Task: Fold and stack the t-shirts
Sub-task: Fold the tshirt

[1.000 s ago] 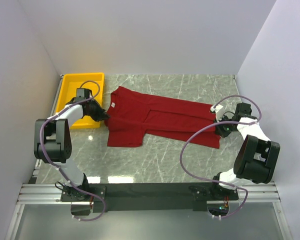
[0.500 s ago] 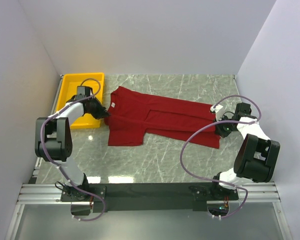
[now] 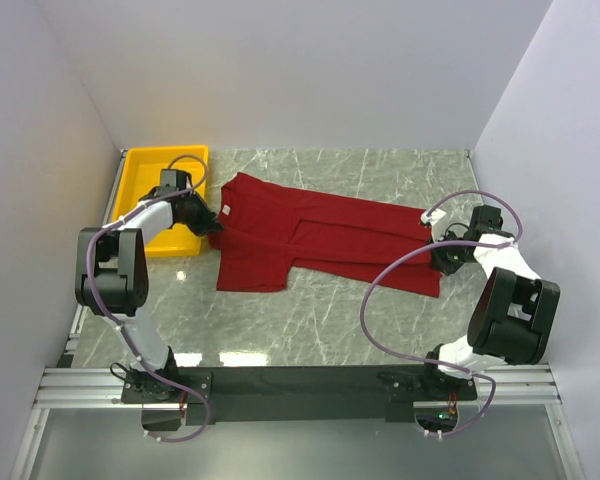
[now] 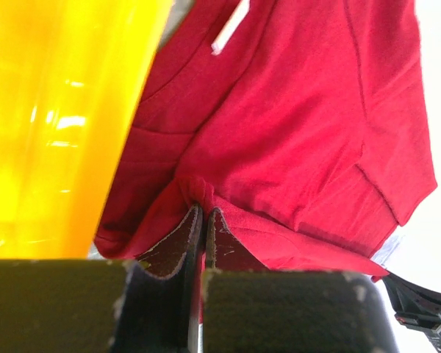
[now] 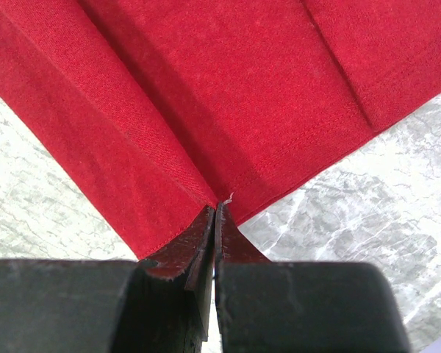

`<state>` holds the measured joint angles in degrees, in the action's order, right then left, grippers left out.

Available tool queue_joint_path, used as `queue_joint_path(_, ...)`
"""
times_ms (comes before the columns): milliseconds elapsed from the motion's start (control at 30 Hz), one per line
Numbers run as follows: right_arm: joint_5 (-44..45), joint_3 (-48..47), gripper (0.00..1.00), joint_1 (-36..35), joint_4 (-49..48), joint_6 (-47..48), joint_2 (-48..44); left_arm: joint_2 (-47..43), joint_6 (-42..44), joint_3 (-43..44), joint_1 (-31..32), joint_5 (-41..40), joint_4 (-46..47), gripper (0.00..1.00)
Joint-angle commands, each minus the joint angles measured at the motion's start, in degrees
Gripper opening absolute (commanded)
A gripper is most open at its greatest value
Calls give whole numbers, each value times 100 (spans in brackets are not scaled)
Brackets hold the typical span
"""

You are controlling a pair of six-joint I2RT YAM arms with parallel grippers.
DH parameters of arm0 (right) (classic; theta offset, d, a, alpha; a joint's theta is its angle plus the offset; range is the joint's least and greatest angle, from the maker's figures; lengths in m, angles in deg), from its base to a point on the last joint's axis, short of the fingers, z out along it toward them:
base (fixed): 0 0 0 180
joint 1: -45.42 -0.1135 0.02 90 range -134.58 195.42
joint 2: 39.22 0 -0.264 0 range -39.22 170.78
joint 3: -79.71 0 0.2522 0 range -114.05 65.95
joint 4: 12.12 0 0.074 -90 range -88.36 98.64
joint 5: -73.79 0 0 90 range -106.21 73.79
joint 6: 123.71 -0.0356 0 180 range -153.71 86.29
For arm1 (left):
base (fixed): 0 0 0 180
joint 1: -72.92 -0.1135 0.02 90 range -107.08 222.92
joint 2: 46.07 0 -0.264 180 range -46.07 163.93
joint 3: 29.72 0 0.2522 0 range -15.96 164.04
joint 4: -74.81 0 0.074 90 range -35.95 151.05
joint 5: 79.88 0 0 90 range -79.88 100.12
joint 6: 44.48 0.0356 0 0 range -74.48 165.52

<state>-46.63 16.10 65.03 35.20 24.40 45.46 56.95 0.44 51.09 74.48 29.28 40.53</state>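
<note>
there is one dark red t-shirt point(image 3: 325, 238). it lies on the counter point(image 3: 320, 320), stretched out from left to right across the far half. its neck end is on the left and its bottom edge is on the right. it has no picture on it. the cloth is laid over itself along its length, so one long fold line runs from side to side. one small white label point(image 4: 228, 28) shows at the neck. one short sleeve point(image 3: 250, 275) lies flat and points toward the near side.

the left jaws are closed tight on a bunched bit of the shirt at its left edge, by the neck end. the right jaws are closed tight on the bottom edge of the shirt, right where the fold ends. so the shirt is pinched at both ends, one grip at each.

one yellow tray point(image 3: 140, 175) sits in the far left corner of the counter. the shirt's left edge is just beside it.

there are two arms. the left arm point(image 3: 110, 275) bends in past the tray. the right arm point(image 3: 515, 305) bends in from the right side. each arm has one purple cable point(image 3: 380, 300) looping off it, so two cables. the counter is grey stone with pale lines. three white walls point(image 3: 280, 70) stand around it, and one black rail point(image 3: 300, 382) runs along the near edge.
</note>
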Motion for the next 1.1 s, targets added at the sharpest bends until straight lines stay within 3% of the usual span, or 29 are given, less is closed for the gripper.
queue_joint_path(0, 88, -192, 6, -37, -201, -27, 57, 60, 78, 300, 28, -96, 74, 1)
queue_joint_path(200, 115, -192, 8, -37, -245, -71, 109, 174, 70, 432, 46, -105, 56, 1)
queue_joint_path(267, 106, -201, 13, -37, -254, -115, 136, 218, 78, 493, 55, -105, 30, 1)
queue_joint_path(333, 132, -253, 31, -37, -332, -342, 136, 288, 87, 563, 63, -61, 4, 6)
queue_joint_path(433, 193, -368, 38, -37, -657, -1026, 48, 280, 52, 590, 63, -61, -6, 19)
queue_joint_path(533, 351, -456, 40, -37, -1035, -1738, -145, 157, -9, 704, 63, -61, 30, 29)
queue_joint_path(567, 430, -482, 40, -37, -1210, -1933, -224, 139, -27, 757, 63, -61, 30, 37)
queue_joint_path(767, 738, -623, 41, -37, -1317, -2699, -295, 34, 34, 1179, 63, -17, 73, 45)
queue_joint_path(867, 443, -658, 41, -28, -898, -2516, -312, -220, 209, 1179, 63, 166, 292, 49)
queue_joint_path(1000, -920, -737, 41, -54, 684, -762, -365, -844, 876, 804, 63, 325, 416, 57)
queue_joint_path(1067, -1194, -659, 41, -89, 1124, -529, -461, -1352, 1027, 469, 63, 334, 321, 62)
